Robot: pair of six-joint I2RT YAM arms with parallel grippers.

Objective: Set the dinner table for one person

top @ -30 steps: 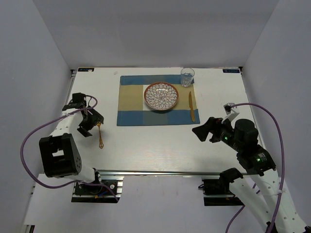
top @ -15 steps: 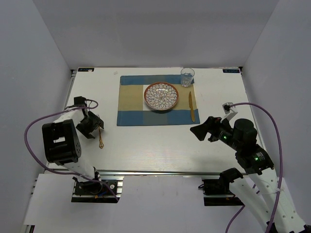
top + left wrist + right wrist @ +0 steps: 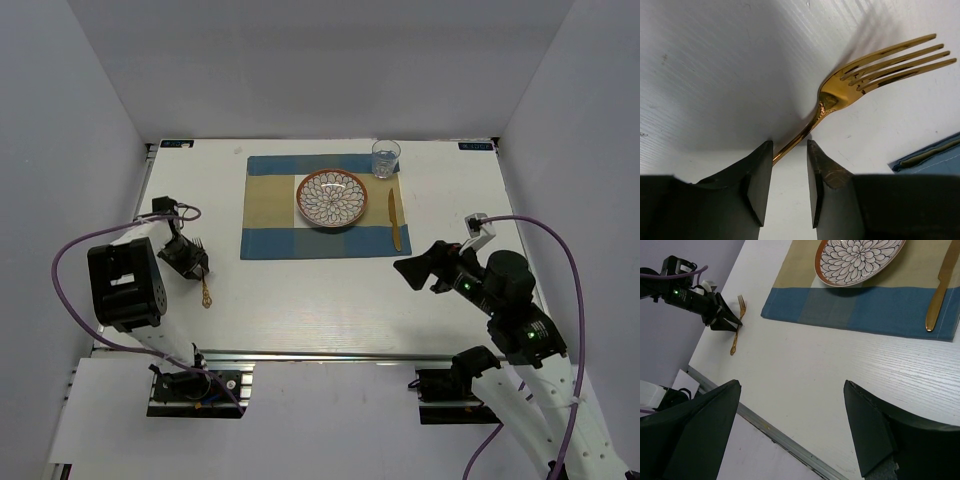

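Note:
A gold fork (image 3: 205,287) lies on the white dinner table (image 3: 330,300), left of the striped placemat (image 3: 270,205). My left gripper (image 3: 191,262) is low over the fork. In the left wrist view its jaws (image 3: 790,145) stand narrowly apart astride the fork's handle, with the tines (image 3: 890,62) ahead of the fingers. The handle runs against the left finger (image 3: 760,170). My right gripper (image 3: 415,270) is wide open and empty above the table at the near right. The fork (image 3: 736,335) and left gripper (image 3: 722,320) also show in the right wrist view.
A patterned plate (image 3: 331,198) sits on the placemat, with a gold knife (image 3: 393,220) to its right and a glass (image 3: 385,158) at the mat's far right corner. The table's metal front rail (image 3: 775,432) runs below my right gripper.
My left gripper has come down and slightly nearer along the fork, and now straddles its handle. My right arm has shifted only slightly.

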